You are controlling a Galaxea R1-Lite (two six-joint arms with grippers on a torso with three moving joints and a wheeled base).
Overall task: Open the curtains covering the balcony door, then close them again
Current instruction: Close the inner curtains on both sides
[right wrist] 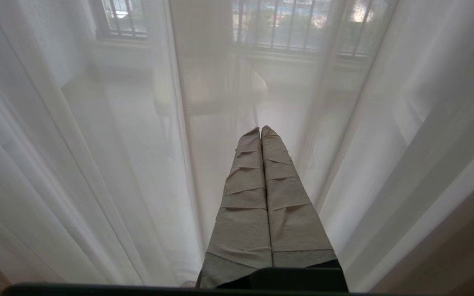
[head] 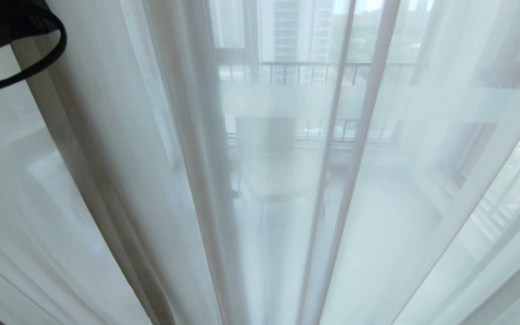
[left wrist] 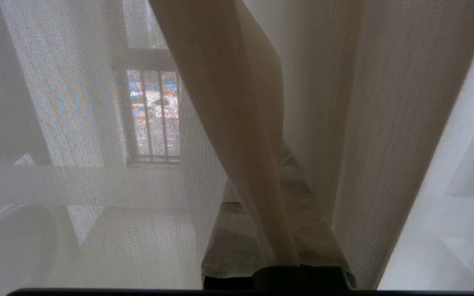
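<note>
1. Closed on a fold of the curtains (left wrist: pixel 237 123), the left gripper (left wrist: pixel 274 230) has its cloth-wrapped fingers (left wrist: pixel 303 205) pressed together with a pleat of the beige woven layer running between them in the left wrist view.
2. Both fingers (right wrist: pixel 241 205) of the right gripper (right wrist: pixel 261 131) lie flat against each other, tip to base, and nothing is between them (the seam between the two wrapped fingers is a thin dark line).
3. That right gripper points at the sheer layer, its tips just beside the fabric; whether they touch it cannot be told.
4. From the head camera, the curtains (head: pixel 151 180) fill almost the whole picture: thin white sheer folds hang from top to bottom, with denser pleats near the middle and to the left.
5. Behind the sheer, the balcony door (head: pixel 305 101) shows as a frosted white band across the glass, with dark frame lines above it.
6. Farther out, a balcony railing (head: pixel 296 72) with thin bars is visible through the cloth, and tall buildings (head: pixel 296 27) rise beyond it.
7. A black looped cable (head: pixel 39 54) hangs in the upper left corner of the head view, in front of the curtain.
8. Neither gripper's fingers show in the head view.
</note>
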